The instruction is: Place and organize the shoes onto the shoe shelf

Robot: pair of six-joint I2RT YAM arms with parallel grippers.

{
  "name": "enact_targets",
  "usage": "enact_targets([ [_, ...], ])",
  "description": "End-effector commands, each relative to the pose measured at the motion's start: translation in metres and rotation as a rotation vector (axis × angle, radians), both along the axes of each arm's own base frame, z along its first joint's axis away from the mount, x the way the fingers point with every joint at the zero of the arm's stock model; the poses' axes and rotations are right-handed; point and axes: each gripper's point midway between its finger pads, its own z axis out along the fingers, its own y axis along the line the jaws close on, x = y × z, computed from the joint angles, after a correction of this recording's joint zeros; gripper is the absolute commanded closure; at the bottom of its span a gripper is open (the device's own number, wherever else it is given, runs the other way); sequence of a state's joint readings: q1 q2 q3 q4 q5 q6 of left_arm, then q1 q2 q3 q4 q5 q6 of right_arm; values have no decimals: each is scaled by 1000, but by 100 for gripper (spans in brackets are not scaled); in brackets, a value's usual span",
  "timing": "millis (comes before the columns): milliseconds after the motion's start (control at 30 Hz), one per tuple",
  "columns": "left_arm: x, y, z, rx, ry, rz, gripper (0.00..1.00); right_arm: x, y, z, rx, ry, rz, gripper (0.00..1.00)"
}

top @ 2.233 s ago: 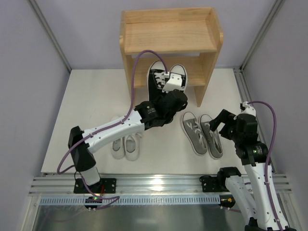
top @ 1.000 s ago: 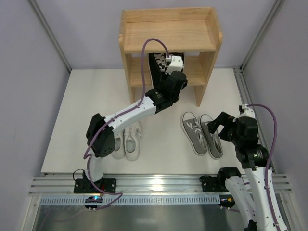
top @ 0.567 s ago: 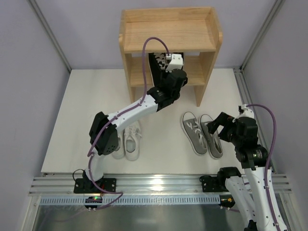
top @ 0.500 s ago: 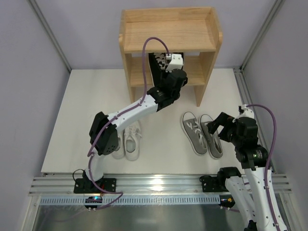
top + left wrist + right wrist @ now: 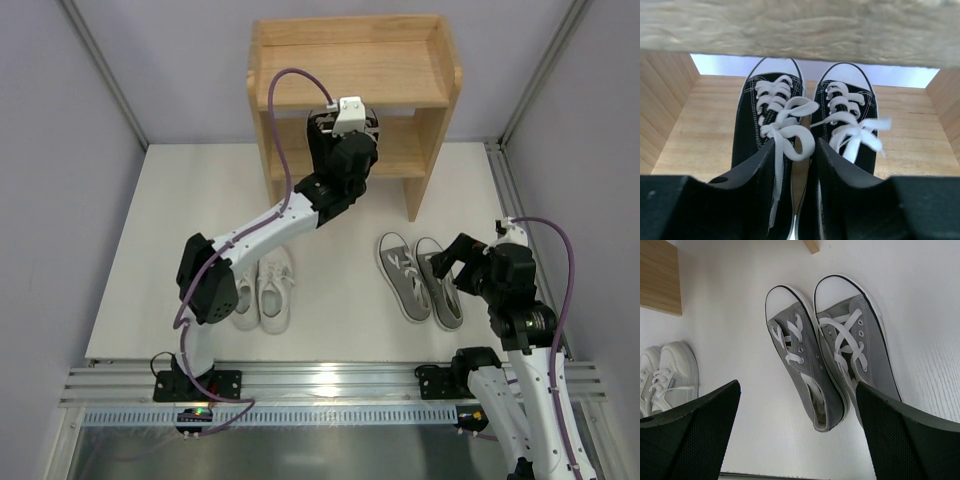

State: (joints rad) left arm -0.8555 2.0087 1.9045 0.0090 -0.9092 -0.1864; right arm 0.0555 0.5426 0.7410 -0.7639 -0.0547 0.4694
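Step in hand: shelving the black pair (image 5: 790, 107). Left jaws are opening, releasing its inner walls; the shoes sit toes-inward on the shoe shelf's (image 5: 350, 70) lower tier. Right jaws are wide above the grey pair (image 5: 830, 345) on the desk (image 5: 200, 210). Next, likely: withdraw clear of the laces.

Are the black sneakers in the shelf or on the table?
In: both black sneakers stand upright on the lower tier of the shoe shelf, beneath its top board.
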Motion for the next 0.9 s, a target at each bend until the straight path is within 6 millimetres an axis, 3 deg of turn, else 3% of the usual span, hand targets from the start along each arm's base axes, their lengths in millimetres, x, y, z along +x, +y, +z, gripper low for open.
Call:
enact_targets([
  [0, -9, 11, 39, -100, -75, 20, 60, 5, 2, 7, 8, -42, 9, 3],
  [133, -20, 13, 44, -105, -75, 3, 41, 5, 2, 8, 8, -47, 6, 3],
  [167, -27, 17, 54, -116, -88, 0, 34, 5, 2, 8, 9, -48, 6, 3],
  [200, -33, 15, 48, -102, -79, -12, 30, 6, 2, 10, 10, -54, 5, 3],
  [267, -46, 21, 58, -124, -92, -20, 21, 6, 2, 8, 12, -52, 2, 3],
  [300, -50, 24, 50, -115, -79, -21, 19, 6, 2, 8, 11, -52, 3, 3],
  [467, -75, 35, 48, -163, -47, -82, 2, 8, 3, 10, 21, -58, 8, 3],
  [533, -89, 41, 44, -172, -22, -108, 0, 8, 4, 13, 24, -65, 8, 3],
  [633, -123, 45, 22, -150, 62, -130, 0, 6, 5, 14, 26, -66, 16, 3],
  [667, -135, 57, 1, -78, 133, -103, 0, 5, 5, 13, 26, -64, 19, 3],
  [767, -173, 71, -40, -73, 247, -102, 0, 3, 8, 11, 34, -54, 32, 3],
  [867, -210, 108, -99, -78, 395, -56, 0, 2, 10, 10, 40, -52, 43, 3],
])
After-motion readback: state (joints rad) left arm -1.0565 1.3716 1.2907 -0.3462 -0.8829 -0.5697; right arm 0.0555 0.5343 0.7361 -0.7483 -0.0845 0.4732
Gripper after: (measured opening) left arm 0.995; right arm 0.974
